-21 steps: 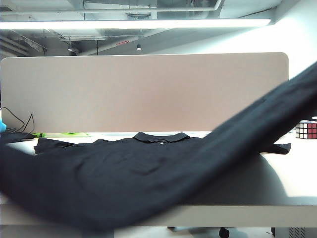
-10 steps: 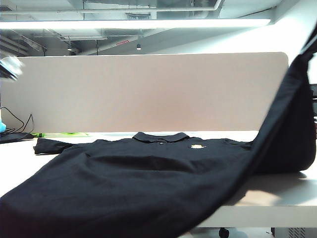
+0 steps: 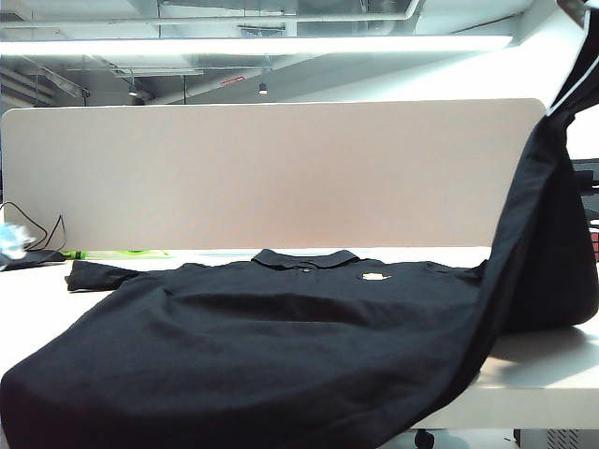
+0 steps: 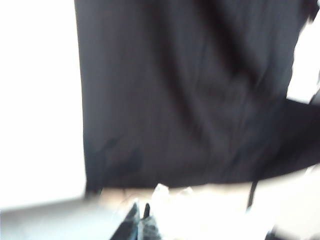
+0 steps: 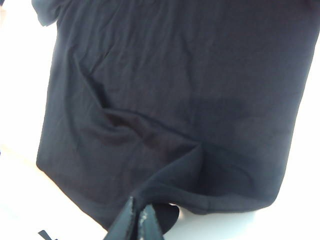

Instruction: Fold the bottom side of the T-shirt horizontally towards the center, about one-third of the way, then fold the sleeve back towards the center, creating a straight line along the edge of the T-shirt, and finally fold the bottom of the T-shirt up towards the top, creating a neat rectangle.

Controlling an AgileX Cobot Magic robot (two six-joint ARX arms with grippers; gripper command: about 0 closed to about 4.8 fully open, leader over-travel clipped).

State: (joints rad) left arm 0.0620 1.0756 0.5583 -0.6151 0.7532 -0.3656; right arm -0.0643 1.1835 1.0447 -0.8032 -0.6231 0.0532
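One black T-shirt [image 3: 281,346] lies on the white table [image 3: 543,374], its collar [image 3: 304,259] toward the beige divider panel [image 3: 271,173] and a pale yellow chest mark [image 3: 372,276] just right of the collar. The exterior view shows the shirt's right side pulled up in a tall sheet, above the panel's top. The right wrist view shows the right gripper [image 5: 136,220] clamped on a fold of fabric. The blurred left wrist view shows the left gripper [image 4: 140,220] with jaws together beside the shirt; whether it pinches cloth is unclear.
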